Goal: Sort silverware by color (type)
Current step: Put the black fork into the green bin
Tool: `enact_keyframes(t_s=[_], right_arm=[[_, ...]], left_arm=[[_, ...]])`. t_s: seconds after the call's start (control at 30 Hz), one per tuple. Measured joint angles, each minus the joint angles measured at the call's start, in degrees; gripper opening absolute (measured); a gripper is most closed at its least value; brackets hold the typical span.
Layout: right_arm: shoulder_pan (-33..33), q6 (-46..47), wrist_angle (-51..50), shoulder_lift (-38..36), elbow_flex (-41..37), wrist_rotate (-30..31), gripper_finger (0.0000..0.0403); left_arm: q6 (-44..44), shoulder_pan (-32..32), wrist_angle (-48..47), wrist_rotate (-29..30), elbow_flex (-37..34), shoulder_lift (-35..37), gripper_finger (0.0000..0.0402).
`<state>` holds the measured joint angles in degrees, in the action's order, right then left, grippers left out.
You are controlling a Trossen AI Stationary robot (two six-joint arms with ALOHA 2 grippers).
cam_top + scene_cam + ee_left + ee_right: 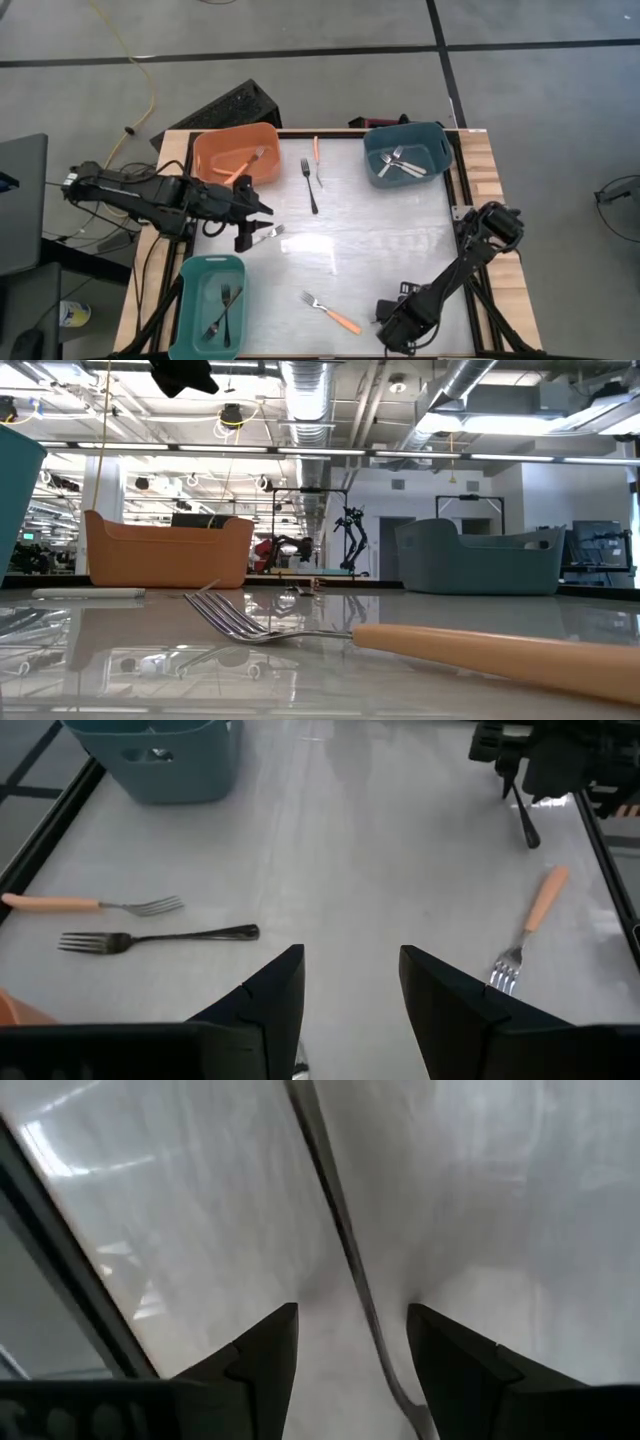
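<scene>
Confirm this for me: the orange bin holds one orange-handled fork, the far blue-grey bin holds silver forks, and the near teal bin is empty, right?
Not quite. The high view shows the near teal bin is not empty: dark forks lie crossed in it. The orange bin holds two orange-handled pieces of silverware, not one. The rest stands: the far blue-grey bin holds silver forks.

bench (380, 240) carrying three bins | orange bin (236, 153) sitting far left | blue bin (407, 152) far right | teal bin (211, 303) near left | orange-handled fork (331, 312) lying near centre | black fork (310, 186) and another orange-handled fork (316, 160) lying far centre | silver fork (266, 234) lying left
</scene>
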<state>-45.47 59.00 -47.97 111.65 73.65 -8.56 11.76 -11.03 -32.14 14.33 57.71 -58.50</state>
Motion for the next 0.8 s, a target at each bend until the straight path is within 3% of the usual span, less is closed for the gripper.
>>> enact_keyframes(t_s=[0.27,0.7,0.8], right_arm=[[-0.68,-3.62,-1.49,0.16,0.04,7.07,0.0194],[-0.53,-5.61,-0.14,-0.12,-2.54,8.04,0.0030],[-0.68,-5.95,0.07,-0.17,-2.58,8.00,0.0020]], left_arm=[[1.40,0.00,0.50,2.00,0.04,-2.18,0.0149],[1.87,0.00,3.18,1.39,0.04,-6.22,0.0149],[1.49,0.00,3.10,1.44,0.04,-6.19,0.0149]])
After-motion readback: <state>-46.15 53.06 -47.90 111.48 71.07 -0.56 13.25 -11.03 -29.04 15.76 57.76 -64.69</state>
